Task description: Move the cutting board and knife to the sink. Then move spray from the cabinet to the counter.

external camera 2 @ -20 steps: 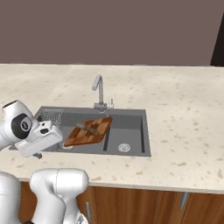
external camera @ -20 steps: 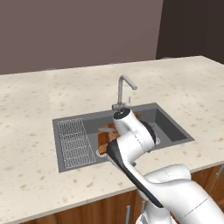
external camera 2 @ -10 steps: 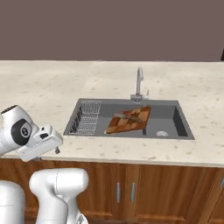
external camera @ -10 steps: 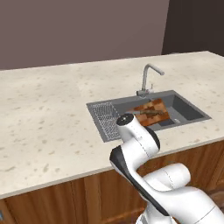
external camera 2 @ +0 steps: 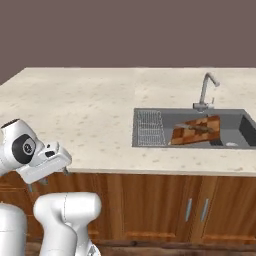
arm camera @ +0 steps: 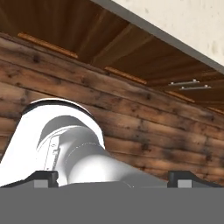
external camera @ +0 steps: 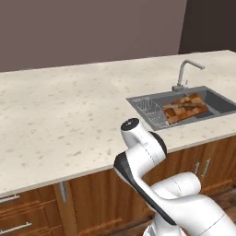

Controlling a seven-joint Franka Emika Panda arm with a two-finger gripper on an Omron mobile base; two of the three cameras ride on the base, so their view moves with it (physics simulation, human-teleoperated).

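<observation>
The patchwork cutting board lies tilted in the dark sink, with the knife on top of it. My gripper hangs in front of the counter's edge, far left of the sink, and points down. In the hand view its fingertips stand wide apart with nothing between them, so it is open. That view looks at the wooden cabinet fronts under the counter. The spray and the wall cabinet are out of view.
A silver faucet stands behind the basin, and a wire rack fills its left part. Brown doors with short handles and drawers run under the counter. A dark wall rises behind it.
The whole picture has shifted: the base has driven left, so the sink now sits at the right of both base views. The hand has stayed higher than the countertop.
</observation>
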